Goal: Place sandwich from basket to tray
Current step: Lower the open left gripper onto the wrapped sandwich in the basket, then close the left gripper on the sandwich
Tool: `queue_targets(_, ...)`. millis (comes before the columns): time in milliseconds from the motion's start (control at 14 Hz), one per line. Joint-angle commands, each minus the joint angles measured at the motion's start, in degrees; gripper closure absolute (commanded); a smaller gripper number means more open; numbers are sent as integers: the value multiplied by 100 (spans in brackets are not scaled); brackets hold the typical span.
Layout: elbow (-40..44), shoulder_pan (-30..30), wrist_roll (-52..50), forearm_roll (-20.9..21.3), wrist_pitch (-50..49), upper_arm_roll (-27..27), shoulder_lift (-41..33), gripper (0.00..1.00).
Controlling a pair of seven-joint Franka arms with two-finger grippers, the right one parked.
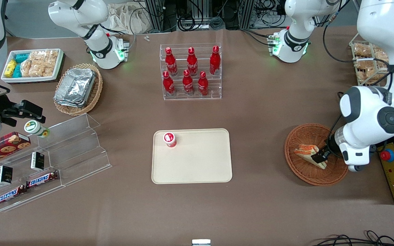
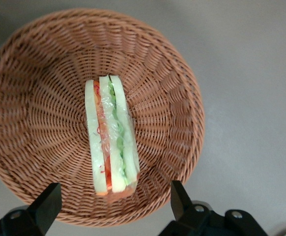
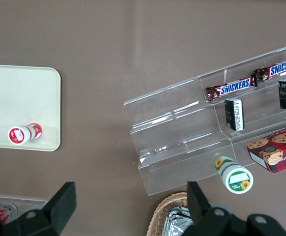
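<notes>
reddish-brown wicker basket (image 1: 315, 159) sits on the brown desk (image 1: 258, 112) toward the working arm's end, w/ the sandwich (image 1: 309, 154) lying in it on its side — white bread, orange, red & green layers showing edge-on in the wrist view. left arm's claw (image 1: 321, 155) hangs just above the basket, over the sandwich end nearest the arm; fingers (image 2: 47, 204) spread wide apart, one each side of the sandwich's end, not touching it. cream tray (image 1: 192, 156) lies mid-desk, well apart from the basket, w/ a small red-capped bottle (image 1: 170, 139) standing in one corner. farther from the front cam than the tray — a clear rack of red bottles (image 1: 191, 71).
</notes>
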Motion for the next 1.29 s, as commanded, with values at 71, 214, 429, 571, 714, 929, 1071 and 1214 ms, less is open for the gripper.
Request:
queue_targets(71,-44,42,-646,95,406,1,261,1)
queue_targets(214,-193,60,-664,95,758,19,367,1)
queue_targets(429,-387,156,-682,376,1066,19,472,1)
queue_targets(571,-475,165,-682,385,1234,19,551,7)
queue_targets(714,-501,165,-682,394,1234,19,525,22)
queue_targets(929,-554,157,-874,394,1190,19,385,65)
queue_targets(1071,-554,148,-910,394,919,10,175,100)
queue_targets(1214,-476,113,-919,385,437,-8,-132,100)
